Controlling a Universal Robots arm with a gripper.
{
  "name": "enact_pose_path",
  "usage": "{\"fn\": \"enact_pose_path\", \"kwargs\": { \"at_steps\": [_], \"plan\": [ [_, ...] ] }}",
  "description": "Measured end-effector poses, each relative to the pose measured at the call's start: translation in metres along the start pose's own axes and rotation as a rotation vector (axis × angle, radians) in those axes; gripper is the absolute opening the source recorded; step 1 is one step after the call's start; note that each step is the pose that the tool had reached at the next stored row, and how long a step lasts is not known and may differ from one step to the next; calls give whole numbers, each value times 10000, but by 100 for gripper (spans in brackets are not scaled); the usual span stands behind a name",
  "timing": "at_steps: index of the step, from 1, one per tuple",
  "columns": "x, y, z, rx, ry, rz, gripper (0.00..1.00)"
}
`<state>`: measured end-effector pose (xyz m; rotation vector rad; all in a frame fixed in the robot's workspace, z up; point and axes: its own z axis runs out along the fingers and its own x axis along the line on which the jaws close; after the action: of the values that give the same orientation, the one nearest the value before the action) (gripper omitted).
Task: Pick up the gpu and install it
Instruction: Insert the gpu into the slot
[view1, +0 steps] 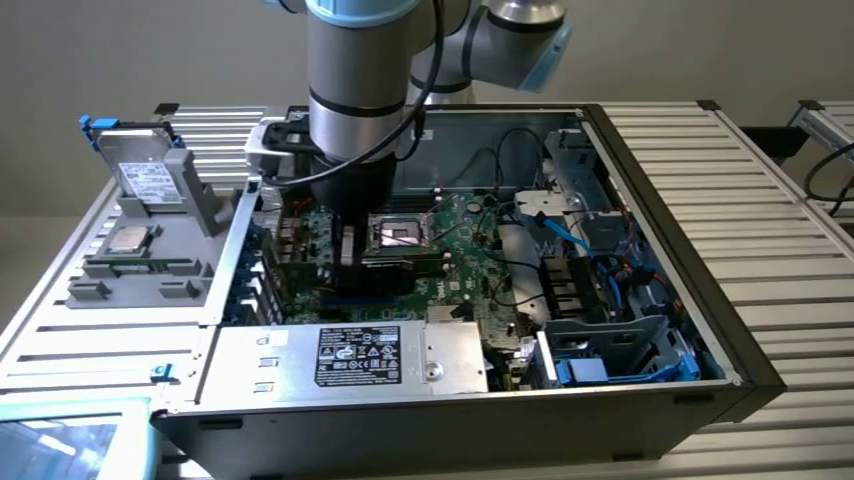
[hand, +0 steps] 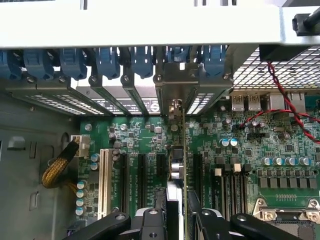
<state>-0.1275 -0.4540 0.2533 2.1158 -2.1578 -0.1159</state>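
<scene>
The gpu appears edge-on in the wrist view as a thin green board edge. It stands upright among the black expansion slots of the motherboard, and its metal bracket meets the case's rear openings. My gripper is shut on the card, one of its dark fingers on each face. In the exterior view the gripper is down inside the open computer case, beside the processor socket. Whether the card's lower edge sits fully in a slot is hidden.
Blue slot clips line the rear wall. A red and black cable and a yellow braided cable lie to either side. The power supply sits by the rear wall. A grey holder outside carries a silver chip.
</scene>
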Motion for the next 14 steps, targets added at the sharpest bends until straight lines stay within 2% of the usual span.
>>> {"fn": "enact_pose_path", "kwargs": {
  "at_steps": [3,7,14],
  "plan": [
    [4,-2,0,1,-3,-1,28],
    [4,-10,3,-1,-62,48,28],
    [4,-42,-2,-3,-79,106,28]
  ]
}}
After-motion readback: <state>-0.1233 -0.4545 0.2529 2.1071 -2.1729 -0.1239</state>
